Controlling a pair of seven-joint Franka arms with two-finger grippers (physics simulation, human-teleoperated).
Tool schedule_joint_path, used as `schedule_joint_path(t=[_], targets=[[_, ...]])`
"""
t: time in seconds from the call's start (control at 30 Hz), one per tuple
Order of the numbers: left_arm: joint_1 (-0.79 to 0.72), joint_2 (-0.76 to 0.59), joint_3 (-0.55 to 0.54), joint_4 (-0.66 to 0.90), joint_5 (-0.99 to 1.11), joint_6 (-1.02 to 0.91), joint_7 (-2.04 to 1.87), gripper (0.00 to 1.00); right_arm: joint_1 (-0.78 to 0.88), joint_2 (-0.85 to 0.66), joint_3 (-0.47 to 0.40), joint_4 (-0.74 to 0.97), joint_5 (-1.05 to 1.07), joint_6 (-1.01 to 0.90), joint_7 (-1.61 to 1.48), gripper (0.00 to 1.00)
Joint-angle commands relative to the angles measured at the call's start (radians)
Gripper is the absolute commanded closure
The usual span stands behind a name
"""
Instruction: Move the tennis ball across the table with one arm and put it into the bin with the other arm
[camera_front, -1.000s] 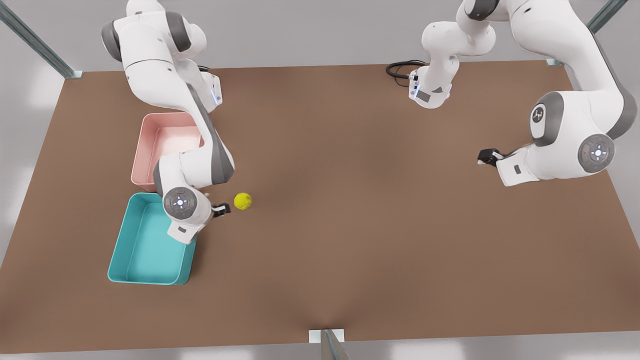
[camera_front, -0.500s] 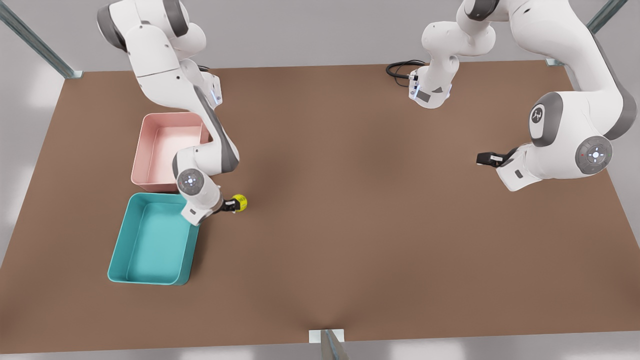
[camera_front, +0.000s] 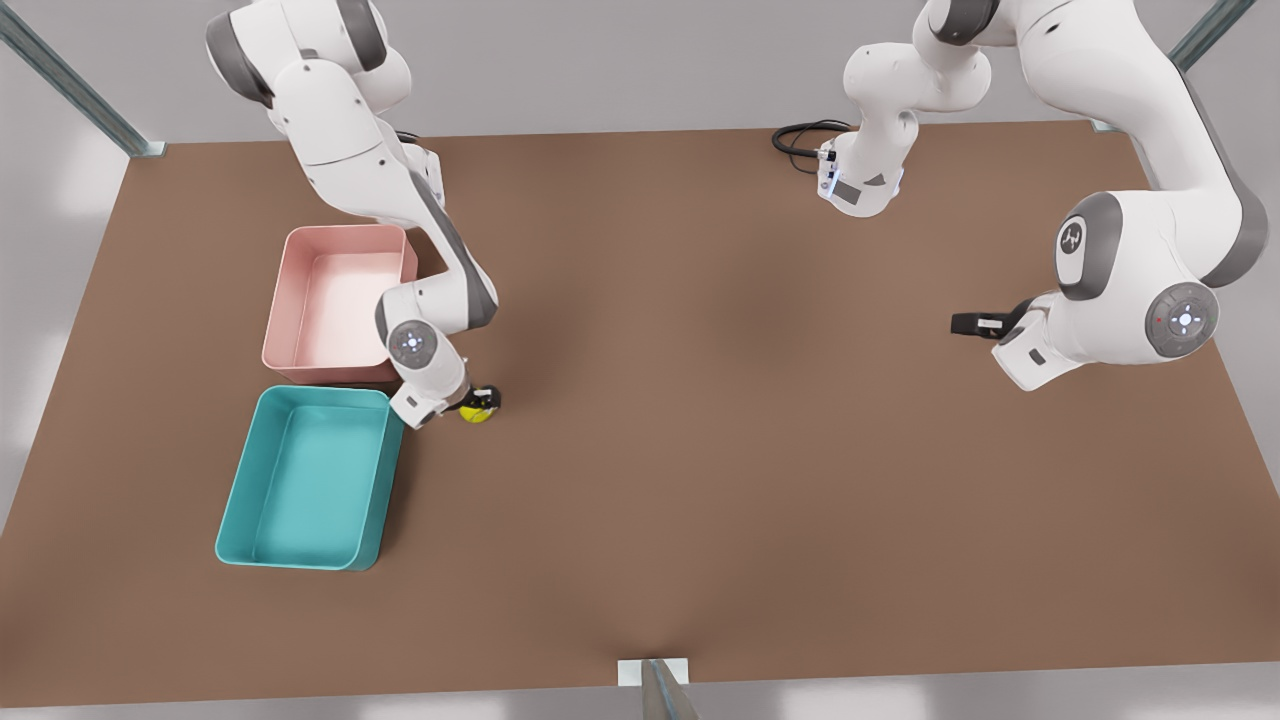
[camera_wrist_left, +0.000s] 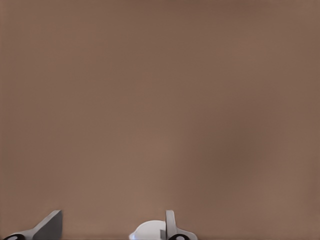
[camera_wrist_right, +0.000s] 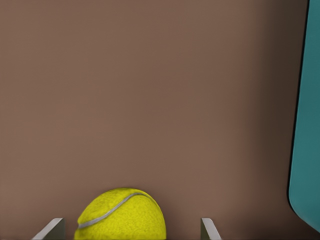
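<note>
The yellow-green tennis ball (camera_front: 475, 413) lies on the brown table (camera_front: 700, 420), just off the teal bin's (camera_front: 305, 480) far right corner in the front view. My right gripper (camera_front: 481, 402) is down over the ball on the front view's left. In the right wrist view the ball (camera_wrist_right: 122, 216) sits between the open fingers (camera_wrist_right: 51, 228) of the right gripper (camera_wrist_right: 131, 224), and a small gap shows on one side. The teal bin's wall (camera_wrist_right: 306, 150) is close by. My left gripper (camera_front: 966, 323) waits open above bare table on the front view's right; its fingers (camera_wrist_left: 50, 224) stand apart.
A pink bin (camera_front: 335, 300) stands directly behind the teal one, next to the right arm's forearm. A black cable (camera_front: 800, 135) coils at the table's far edge near an arm base. Bare tabletop stretches between the two arms.
My right gripper has swung from beside the teal bin toward the ball and come down over it, fingers now on either side. The ball has barely shifted. The left arm moved only slightly.
</note>
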Motion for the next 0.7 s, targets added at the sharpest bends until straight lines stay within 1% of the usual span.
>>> schedule_joint_path(t=[0.0, 0.27, 0.4, 0.43, 0.67], targets=[[-0.001, -0.001, 0.000, 0.000, 0.000, -0.002, -0.073, 0.00, 0.003, 0.007, 0.000, 0.000, 0.001, 0.024, 0.096, 0.00], [-0.001, -0.001, 0.000, 0.000, 0.000, -0.002, -0.073, 0.00, 0.019, 0.039, 0.000, 0.005, 0.001, 0.024, 0.096, 0.00], [-0.001, -0.001, 0.000, 0.000, 0.000, -0.004, -0.073, 0.00, 0.039, 0.045, 0.000, -0.009, 0.001, 0.071, 0.096, 0.00], [-0.001, -0.001, 0.000, -0.001, 0.000, -0.009, -0.074, 0.00, 0.039, 0.047, 0.000, -0.036, 0.000, 0.130, 0.095, 0.00], [-0.001, -0.001, 0.000, 0.000, 0.000, -0.010, -0.074, 0.00, 0.034, 0.068, 0.000, -0.024, -0.002, 0.128, 0.093, 0.00]])
